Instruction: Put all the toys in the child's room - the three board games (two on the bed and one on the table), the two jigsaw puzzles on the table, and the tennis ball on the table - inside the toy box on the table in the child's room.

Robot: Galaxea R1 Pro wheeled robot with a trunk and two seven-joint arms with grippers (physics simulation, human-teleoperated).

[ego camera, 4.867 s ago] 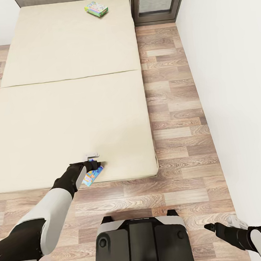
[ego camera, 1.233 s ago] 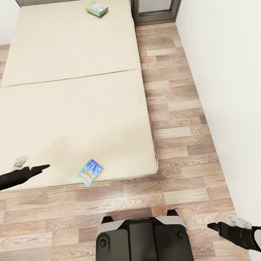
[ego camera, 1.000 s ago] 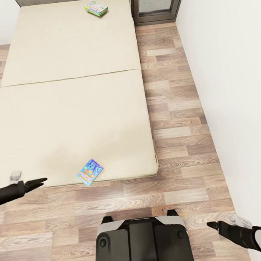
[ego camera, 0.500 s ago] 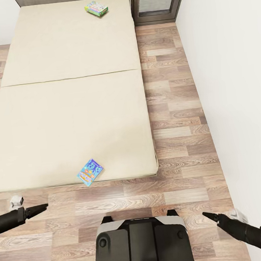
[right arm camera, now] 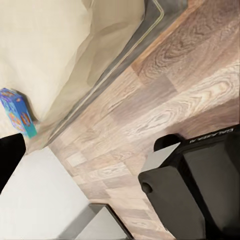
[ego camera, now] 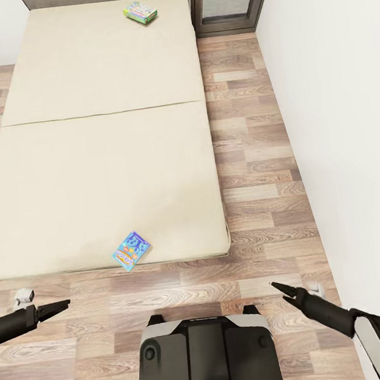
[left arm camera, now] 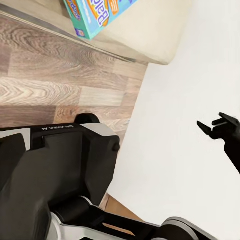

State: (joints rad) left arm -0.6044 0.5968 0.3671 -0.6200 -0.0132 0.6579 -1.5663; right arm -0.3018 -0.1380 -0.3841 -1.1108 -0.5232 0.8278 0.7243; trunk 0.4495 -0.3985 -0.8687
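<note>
Head cam: robot base (ego camera: 205, 352) parked on plank floor (ego camera: 257, 165) at foot of bed (ego camera: 94, 165). Blue board game (ego camera: 131, 250) lies flat on mattress right at near edge, slightly right of centre, rotated diag. w/ long axis running from near-left to far-right; near corner seems to overhang the edge slightly. Second board game (ego camera: 140, 12), green-sided w/ colourful top, sits far off at head end of bed, well apart from both arms. Left claw (ego camera: 57, 307) low over floor, off to the left of blue box, tips pointing toward robot's right; fingers look pressed together, nothing held. Right claw (ego camera: 280, 288) over floor to the right of base, tips pointing forward-left; fingers look spread open, empty, but small in frame so not certain. Key relation: blue box lies ahead of and between the two claws, fwd-right of left claw, fwd-left of right; left claw looks a bit nearer. Judgement: next grasp likely right arm, approaching across the short side. No box in toy box yet as far as seen.
</note>
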